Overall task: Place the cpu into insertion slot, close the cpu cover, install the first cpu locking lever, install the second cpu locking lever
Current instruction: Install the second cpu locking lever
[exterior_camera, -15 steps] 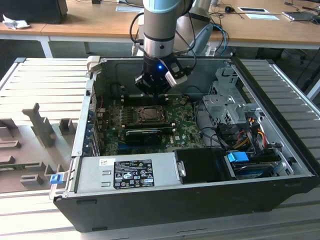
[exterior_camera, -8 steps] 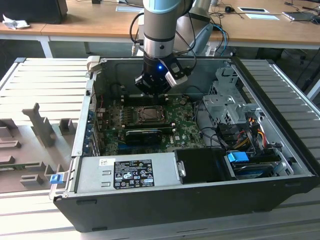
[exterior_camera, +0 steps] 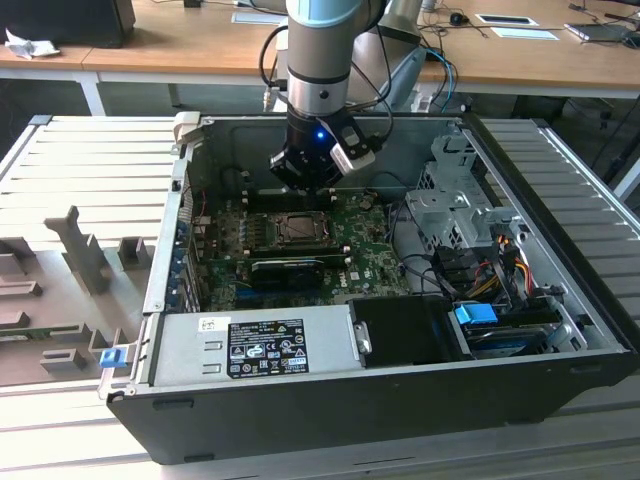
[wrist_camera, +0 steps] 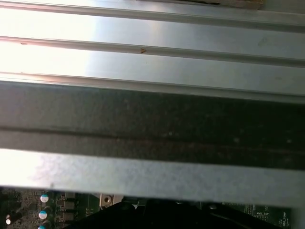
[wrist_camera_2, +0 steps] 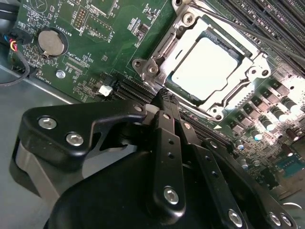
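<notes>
The cpu is a pale square lying flat in the insertion slot on the green motherboard. The silvery cpu cover lies down over it, framing the chip. A thin dark rod runs along the far side of the socket. My gripper hovers just beside the socket's near edge, its black fingers shut together with nothing between them. In the exterior view the gripper hangs inside the open computer case, just behind the insertion slot.
The case walls surround the board. A power supply lies along the front, and drive cages with cables fill the exterior view's right. A coin battery and black card slots sit near the socket.
</notes>
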You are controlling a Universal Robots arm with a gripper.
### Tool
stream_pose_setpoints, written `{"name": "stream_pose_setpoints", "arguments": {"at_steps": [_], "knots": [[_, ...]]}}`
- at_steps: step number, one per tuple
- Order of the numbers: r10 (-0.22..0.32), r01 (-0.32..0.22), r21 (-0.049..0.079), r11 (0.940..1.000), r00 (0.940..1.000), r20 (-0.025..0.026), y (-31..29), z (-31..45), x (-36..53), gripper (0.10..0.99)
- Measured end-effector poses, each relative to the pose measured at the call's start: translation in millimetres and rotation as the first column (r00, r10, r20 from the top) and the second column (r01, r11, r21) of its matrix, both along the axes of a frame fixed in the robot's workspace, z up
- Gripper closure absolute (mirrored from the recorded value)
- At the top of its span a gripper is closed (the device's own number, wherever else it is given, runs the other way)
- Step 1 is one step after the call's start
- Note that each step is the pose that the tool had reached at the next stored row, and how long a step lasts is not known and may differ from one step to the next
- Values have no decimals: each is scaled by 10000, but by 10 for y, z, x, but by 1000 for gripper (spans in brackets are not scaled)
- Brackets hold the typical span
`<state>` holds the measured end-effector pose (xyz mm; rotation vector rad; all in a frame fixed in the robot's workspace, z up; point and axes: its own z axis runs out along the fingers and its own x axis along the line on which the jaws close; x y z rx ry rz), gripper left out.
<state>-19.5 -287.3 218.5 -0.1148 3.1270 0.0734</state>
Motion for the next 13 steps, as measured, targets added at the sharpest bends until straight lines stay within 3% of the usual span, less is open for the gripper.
{"name": "stream_pose_setpoints", "arguments": {"at_steps": [9,13], "knots": [[0,0,-1,10000,10000,0,-48,0,0,980],[0,0,-7,10000,10000,-2,-50,96,1,980]]}}
